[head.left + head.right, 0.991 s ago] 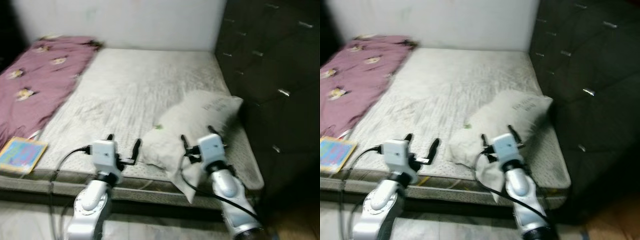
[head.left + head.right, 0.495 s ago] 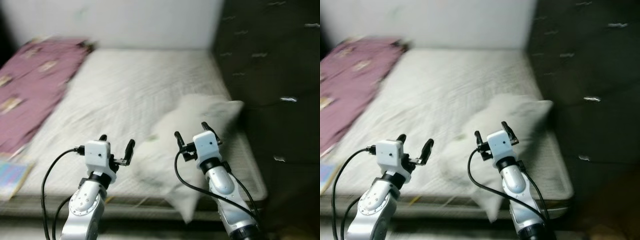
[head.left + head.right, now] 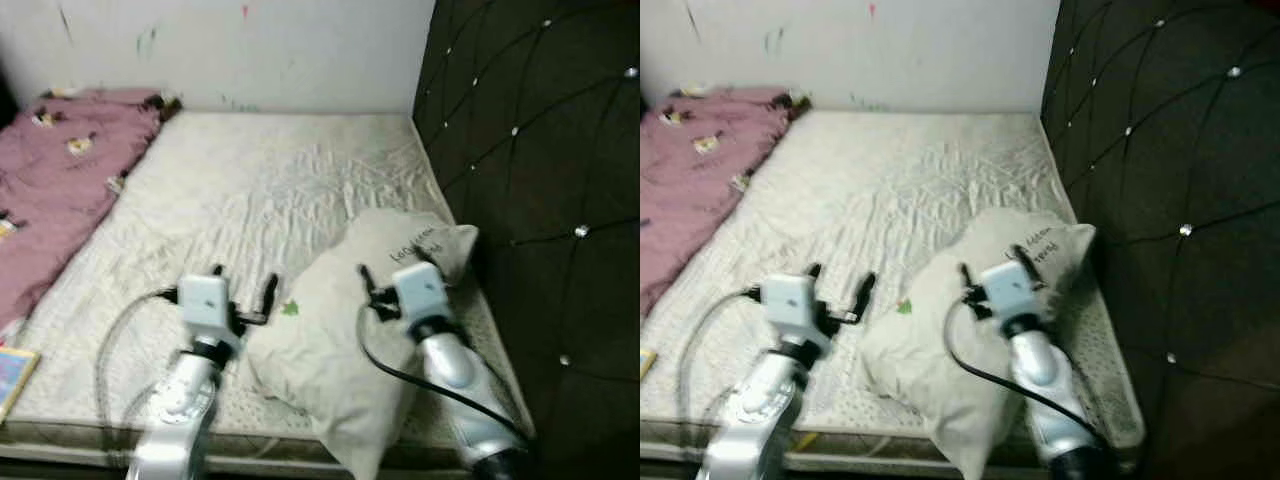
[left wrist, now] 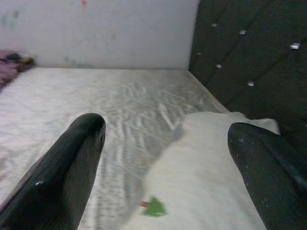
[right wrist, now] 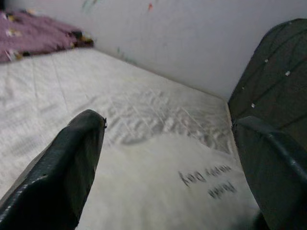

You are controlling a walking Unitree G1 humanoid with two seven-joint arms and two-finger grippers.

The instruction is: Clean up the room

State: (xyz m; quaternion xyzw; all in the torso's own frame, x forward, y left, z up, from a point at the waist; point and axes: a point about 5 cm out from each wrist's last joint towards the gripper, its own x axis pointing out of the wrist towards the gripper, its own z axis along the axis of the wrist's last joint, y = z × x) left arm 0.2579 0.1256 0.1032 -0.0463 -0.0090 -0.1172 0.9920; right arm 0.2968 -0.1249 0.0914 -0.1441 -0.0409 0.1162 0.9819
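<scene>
Black fingers: my right gripper (image 3: pixel 395 272) had its two fingers spread wide, holding nothing.
Right gripper's place: it hung just over the pillow (image 3: pixel 340 330), above the end with the printed words.
Left gripper: my left gripper (image 3: pixel 243 282) was spread wide too and held nothing. It hung over the sheet, just beside the pillow's edge.
Pillow: white and soft. It lay at the near right corner of the mattress (image 3: pixel 260 190), close to the dark padded headboard (image 3: pixel 530 180). One corner drooped over the bed's front edge.
Green bit: a tiny green scrap (image 3: pixel 291 309) sat on the pillow near my left gripper.
What changed: a moment ago I stood further back and my right gripper was already over the pillow. Now I had come closer, and my right gripper was still over it.
What that means: I think I was ready to grab the pillow, but I had not grabbed it yet.
Further away: a pink blanket (image 3: pixel 50 190) lay along the left side, and a bright book (image 3: pixel 10 375) sat at the near left edge.
</scene>
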